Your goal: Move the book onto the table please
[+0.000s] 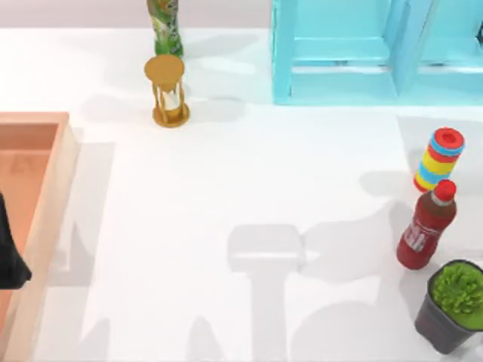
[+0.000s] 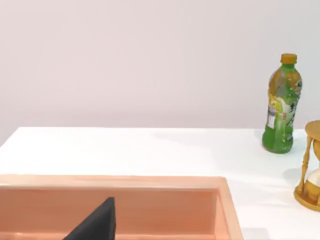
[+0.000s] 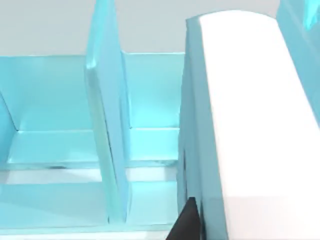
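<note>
2 arms on this one, and your action is on the right. The right gripper [image 3: 187, 222] is up against the light-blue shelf unit [image 1: 339, 53] at the table's far right corner. It shows as a dark tip just beside the large thick book with the teal-blue cover and white page edges [image 3: 250, 125]. You cannot tell whether that gripper is open, closed or holding anything.

The book stands upright inside the shelf unit, with an upright blue divider [image 3: 107, 130] on one side and another blue panel on the other, so it is not on the wide plain white table [image 1: 226, 188].

Your left gripper [image 1: 11, 260] hangs over the orange-brown wooden tray [image 1: 45, 196] at the table's left edge, and you cannot tell its state either.

Along the far edge you have a green plastic drink bottle with an orange cap [image 2: 282, 112]. A golden hourglass [image 1: 167, 90] stands just in front of it.

Down the right edge run 3 things:
- a stack of red, yellow and blue rings [image 1: 439, 158]
- a red cola bottle [image 1: 428, 226] near the stack
- a leafy green plant in a dark pot [image 1: 453, 305] at the near right corner
</note>
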Robot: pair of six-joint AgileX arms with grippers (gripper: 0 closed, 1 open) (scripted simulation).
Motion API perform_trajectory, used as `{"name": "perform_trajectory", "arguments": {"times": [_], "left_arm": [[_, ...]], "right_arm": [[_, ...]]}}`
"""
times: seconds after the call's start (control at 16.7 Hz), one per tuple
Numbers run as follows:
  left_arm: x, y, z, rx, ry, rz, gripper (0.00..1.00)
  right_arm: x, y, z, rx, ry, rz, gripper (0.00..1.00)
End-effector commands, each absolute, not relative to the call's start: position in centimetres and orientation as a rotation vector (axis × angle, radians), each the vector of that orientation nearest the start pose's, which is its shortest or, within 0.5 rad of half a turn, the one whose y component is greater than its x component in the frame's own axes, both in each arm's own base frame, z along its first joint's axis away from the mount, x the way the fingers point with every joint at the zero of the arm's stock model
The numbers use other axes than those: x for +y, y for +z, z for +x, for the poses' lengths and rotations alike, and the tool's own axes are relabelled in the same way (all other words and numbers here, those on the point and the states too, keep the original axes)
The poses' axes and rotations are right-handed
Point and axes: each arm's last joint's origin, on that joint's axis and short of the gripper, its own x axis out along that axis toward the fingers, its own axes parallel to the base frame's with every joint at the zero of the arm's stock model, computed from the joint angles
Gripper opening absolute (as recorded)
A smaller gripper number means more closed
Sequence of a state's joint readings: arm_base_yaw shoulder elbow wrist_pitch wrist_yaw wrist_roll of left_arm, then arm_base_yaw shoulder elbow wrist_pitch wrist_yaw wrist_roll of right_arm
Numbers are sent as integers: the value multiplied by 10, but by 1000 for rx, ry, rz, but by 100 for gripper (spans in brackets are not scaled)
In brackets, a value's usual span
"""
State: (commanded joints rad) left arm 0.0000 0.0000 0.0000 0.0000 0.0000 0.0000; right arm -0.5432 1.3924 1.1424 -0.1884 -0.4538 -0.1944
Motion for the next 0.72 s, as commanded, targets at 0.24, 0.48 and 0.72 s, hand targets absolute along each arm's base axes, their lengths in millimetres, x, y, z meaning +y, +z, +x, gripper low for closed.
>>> {"name": "perform_trajectory", "arguments": {"times": [0.24,0.48,0.72], "left_arm": [[-1,160,106,0,0,0,100],[-1,160,106,0,0,0,100],[-1,160,106,0,0,0,100]], "right_arm": [[-150,316,277,401,-43,12,0],[-148,314,280,414,-38,15,0],[-112,310,304,515,-26,-17,0]]}}
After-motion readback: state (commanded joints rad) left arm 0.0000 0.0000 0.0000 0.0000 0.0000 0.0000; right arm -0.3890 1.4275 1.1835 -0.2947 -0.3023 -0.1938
